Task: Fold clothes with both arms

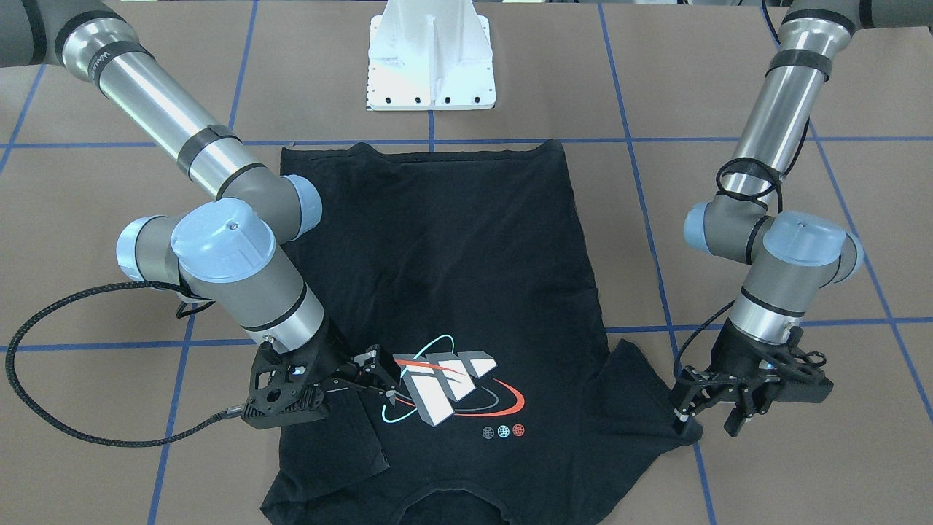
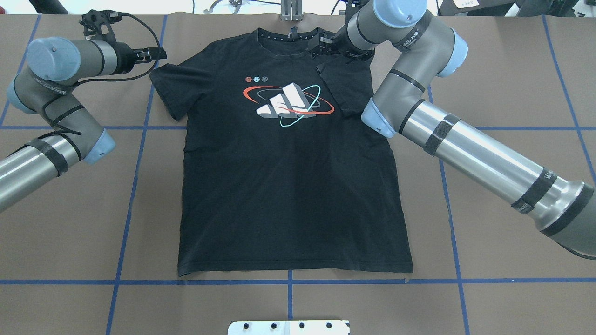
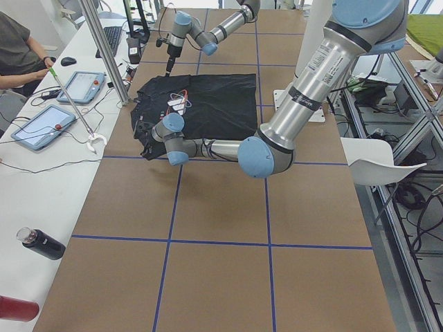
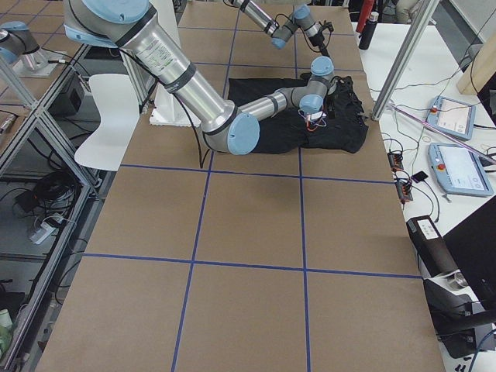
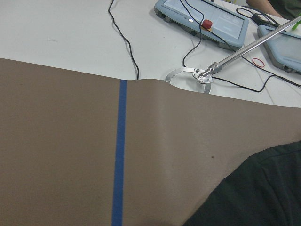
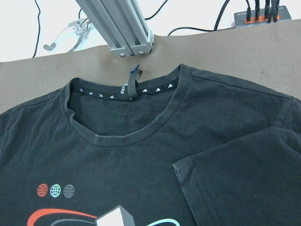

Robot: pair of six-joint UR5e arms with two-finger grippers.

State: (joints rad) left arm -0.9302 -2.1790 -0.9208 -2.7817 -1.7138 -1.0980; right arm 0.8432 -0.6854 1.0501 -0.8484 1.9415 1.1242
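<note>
A black T-shirt [image 2: 288, 186] lies flat on the brown table with its logo [image 2: 288, 100] facing up and its collar [image 6: 127, 136] at the far edge. The sleeve on my right side [image 2: 347, 88] is folded inward over the chest. My right gripper [image 1: 380, 375] hovers just above that fold, open and holding nothing. The other sleeve [image 2: 165, 88] is spread out flat. My left gripper [image 1: 711, 417] is open at that sleeve's outer tip, one finger close to the hem. The left wrist view catches only a corner of the shirt [image 5: 263, 193].
The white pedestal base [image 1: 430, 58] stands at the near side, behind the shirt's hem. An aluminium post [image 6: 117, 23] rises just past the collar. On the side bench, tablets [image 3: 41, 124] and cables lie beside a seated person [image 3: 21, 48]. A black bottle [image 3: 41, 242] lies there too.
</note>
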